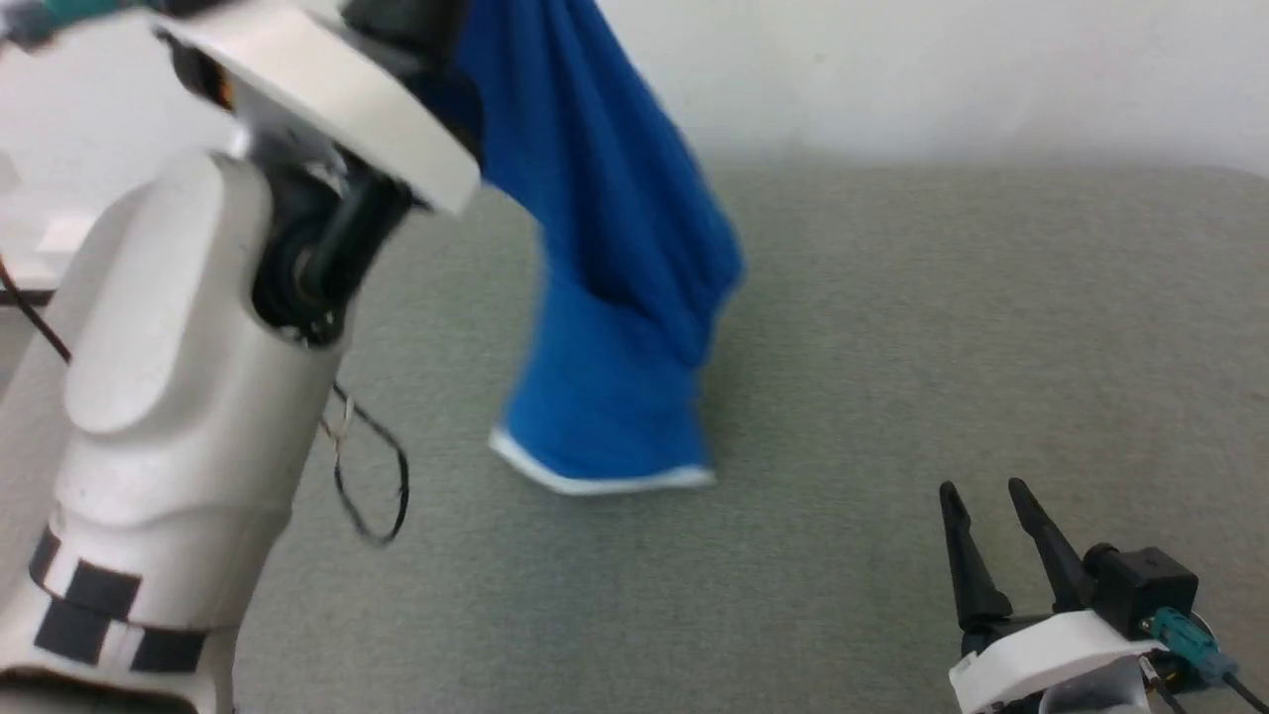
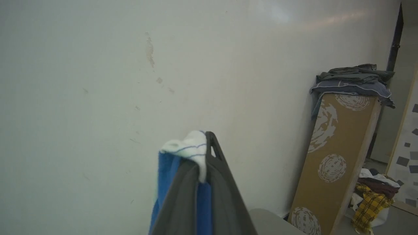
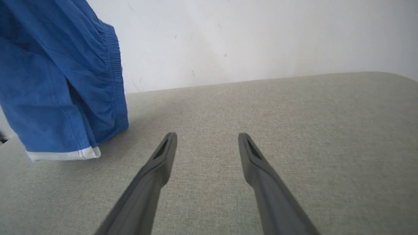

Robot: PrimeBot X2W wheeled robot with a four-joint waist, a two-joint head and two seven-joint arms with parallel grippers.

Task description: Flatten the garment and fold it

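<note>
The left gripper [image 2: 203,161] is clamped on the white trim of the garment [image 1: 605,248], which hangs bunched over the grey surface [image 1: 942,327]. The right gripper [image 1: 981,491] rests fully spread and empty. The step in hand appears to be flattening. The next move likely requires the right gripper to take a second edge.

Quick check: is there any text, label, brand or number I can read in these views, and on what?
None readable.
The garment shows no print or legible label.
The left forearm bears plain black squares, no characters.
The brown board carries round white patterns, not letters.
</note>
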